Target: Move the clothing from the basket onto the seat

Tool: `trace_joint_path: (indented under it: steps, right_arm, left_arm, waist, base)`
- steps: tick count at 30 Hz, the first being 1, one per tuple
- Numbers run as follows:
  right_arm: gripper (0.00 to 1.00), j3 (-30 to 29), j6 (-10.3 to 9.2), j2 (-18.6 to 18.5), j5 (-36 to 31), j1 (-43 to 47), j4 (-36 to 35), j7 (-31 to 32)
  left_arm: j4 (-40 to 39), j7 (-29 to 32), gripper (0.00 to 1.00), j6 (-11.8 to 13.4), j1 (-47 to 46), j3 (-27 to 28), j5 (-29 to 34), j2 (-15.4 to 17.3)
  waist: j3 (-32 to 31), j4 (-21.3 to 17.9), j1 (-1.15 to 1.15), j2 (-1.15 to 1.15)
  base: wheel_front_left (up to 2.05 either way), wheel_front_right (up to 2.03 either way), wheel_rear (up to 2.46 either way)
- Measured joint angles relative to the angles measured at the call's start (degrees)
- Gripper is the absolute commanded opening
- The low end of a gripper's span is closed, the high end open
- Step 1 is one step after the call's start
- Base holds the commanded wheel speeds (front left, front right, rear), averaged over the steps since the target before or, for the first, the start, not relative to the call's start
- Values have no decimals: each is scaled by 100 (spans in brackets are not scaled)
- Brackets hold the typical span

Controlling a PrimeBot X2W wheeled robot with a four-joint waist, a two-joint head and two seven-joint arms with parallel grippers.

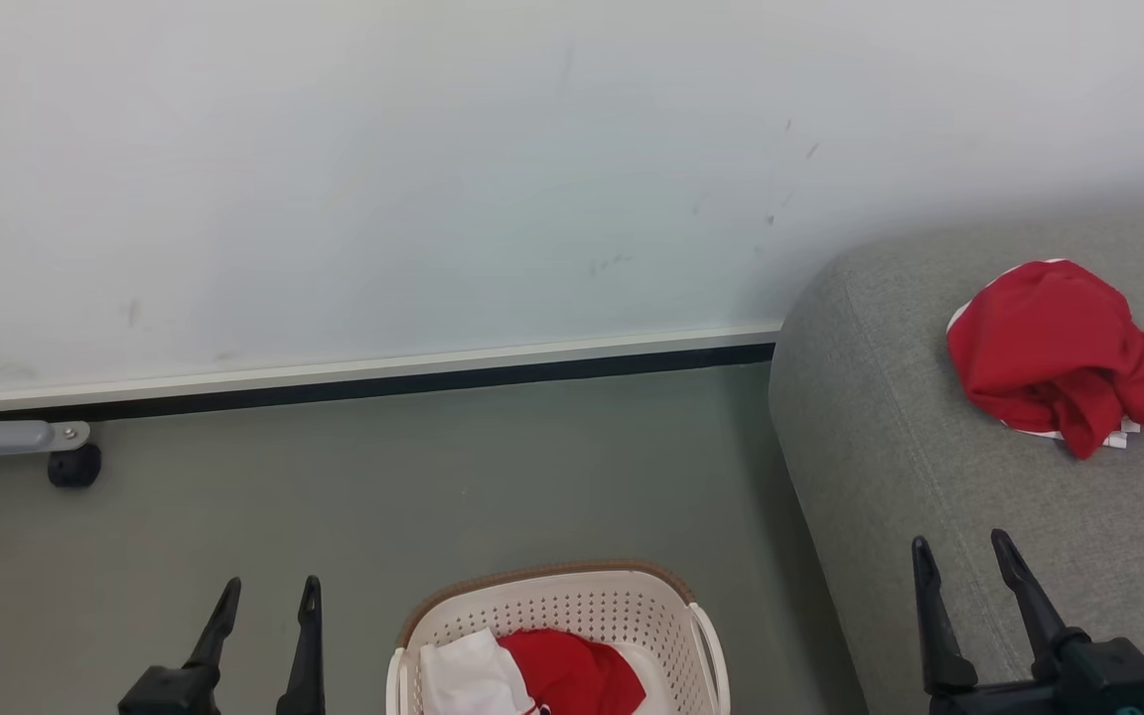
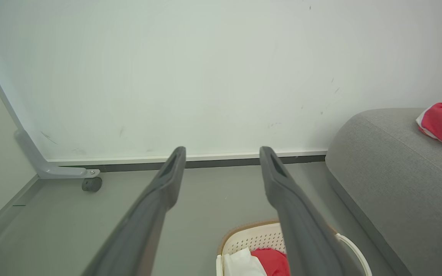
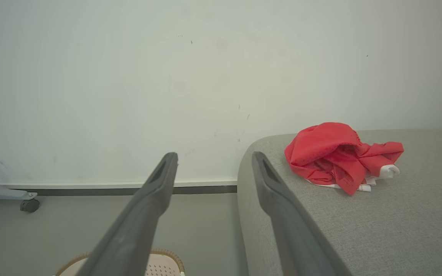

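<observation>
The cream basket [image 1: 572,604] with a brown rim stands on the floor at the bottom middle, holding a red garment [image 1: 572,670] and a white piece [image 1: 468,675]. Another crumpled red garment with white trim [image 1: 1069,353] lies on the grey sofa seat [image 1: 929,457] at the right. My left gripper [image 1: 269,594] is open over the floor, left of the basket. My right gripper [image 1: 964,551] is open above the sofa's front part, nearer than the garment. The left wrist view shows the basket [image 2: 249,239] below my open left fingers [image 2: 173,172]; the right wrist view shows the sofa garment [image 3: 336,155].
A pale wall with a white and dark baseboard [image 1: 363,382] runs behind the grey floor [image 1: 383,487]. A grey metal leg with a black caster [image 1: 73,465] stands at the far left by the wall.
</observation>
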Motion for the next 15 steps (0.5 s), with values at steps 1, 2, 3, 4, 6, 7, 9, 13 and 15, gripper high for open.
trace_joint_path:
  steps: [1, 2, 3, 4, 6, 7, 9, 13, 15]
  right_arm:
    - [100, -12, 0, 2, 1, 0, -8, 0]
    - [100, -27, 0, 2, 8, 0, -15, 0]
    - [100, -43, 0, 1, 9, 0, -24, 0]
    - [100, -52, -1, 1, 9, 0, -27, 0]
    - [100, -58, -1, 1, 9, 0, -42, 0]
    - [100, -60, -3, 2, 9, 0, -54, 0]
    - [100, -69, -5, 2, 10, 0, -81, 0]
    - [100, -89, -7, 1, 10, 41, -154, 0]
    - [100, -88, -7, 1, 10, 49, -210, 0]
  left_arm:
    - [-11, 0, 100, 0, 24, 10, 21, -8]
    - [-22, 0, 100, 0, 35, 16, 34, -16]
    - [-41, 0, 100, 0, 36, 23, 38, -22]
    - [-60, 0, 100, 0, 36, 35, 53, -32]
    - [-90, 0, 100, 0, 37, 51, 85, -53]
    - [-107, 0, 100, 0, 37, 54, 86, -57]
    - [-141, 0, 100, 0, 41, 65, 91, -66]
    - [-237, 0, 100, 0, 101, 121, 140, -73]
    - [-290, 0, 100, 0, 146, 167, 160, -70]
  waist:
    - [5, 0, 0, 0]
    - [10, 0, 0, 0]
    - [15, 0, 0, 0]
    - [21, 1, 0, 0]
    - [31, 4, 0, 0]
    - [37, 6, 0, 0]
    - [49, 11, 0, 0]
    - [107, 20, 0, 0]
    - [156, 23, 0, 0]
  base:
    - [0, 0, 0]
    - [0, 0, 0]
    - [0, 0, 0]
    - [0, 0, 0]
    - [0, 0, 0]
    - [0, 0, 0]
    - [0, 0, 0]
    - [0, 0, 0]
    - [0, 0, 0]
